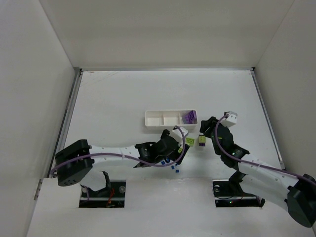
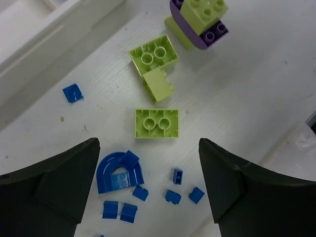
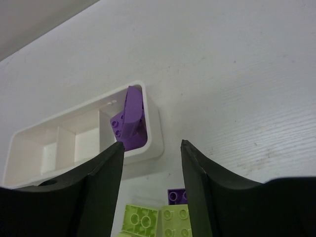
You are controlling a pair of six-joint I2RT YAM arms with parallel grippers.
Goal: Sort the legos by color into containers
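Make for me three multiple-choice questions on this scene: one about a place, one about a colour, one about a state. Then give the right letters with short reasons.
1. In the top view, which compartment of the tray holds the purple bricks?
A. right end
B. middle
C. left end

2. What colour are the small bits near the left claw?
A. red
B. blue
C. yellow

3. How is the left claw?
A. shut, empty
B. open, holding nothing
C. shut on a blue bit

Key: 1 A, only the right end compartment shows purple; 2 B, every bit is blue; 3 B, its jaws stand wide apart with nothing gripped.
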